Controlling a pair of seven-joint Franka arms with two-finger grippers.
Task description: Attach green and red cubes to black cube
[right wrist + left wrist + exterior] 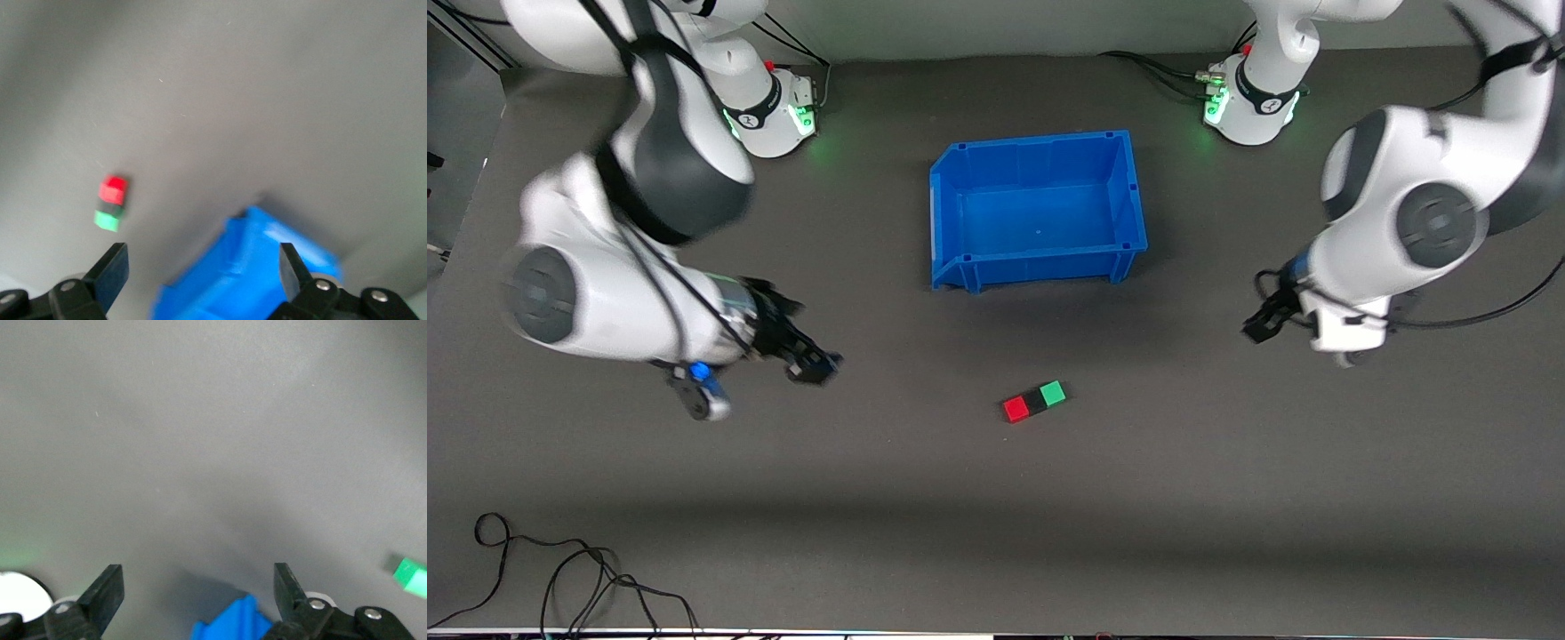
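Our left gripper [1258, 324] hangs over bare table toward the left arm's end, its jaws spread wide and holding nothing; in the left wrist view the two black fingers [103, 590] stand far apart with mostly grey surface and part of the blue bin between them. Our right gripper [811, 363] hangs over the table toward the right arm's end, likewise wide apart and empty, as the right wrist view shows with its fingers [112, 265] well separated.

Between the two grippers, we see the three cubes lying on the dark table [996, 516] in one short, slightly slanted row. The black cube [1035, 401] sits in the middle, with the red cube [1016, 409] touching it on the side toward the right arm's end and the green cube [1053, 393] touching it on the side toward the left arm's end. Neither gripper touches the row; both are well apart from it.

Farther from the front camera than the cubes stands the blue bin [1037, 267], upright and with nothing in it. A loose black cable [560, 569] lies near the table's edge closest to the front camera.
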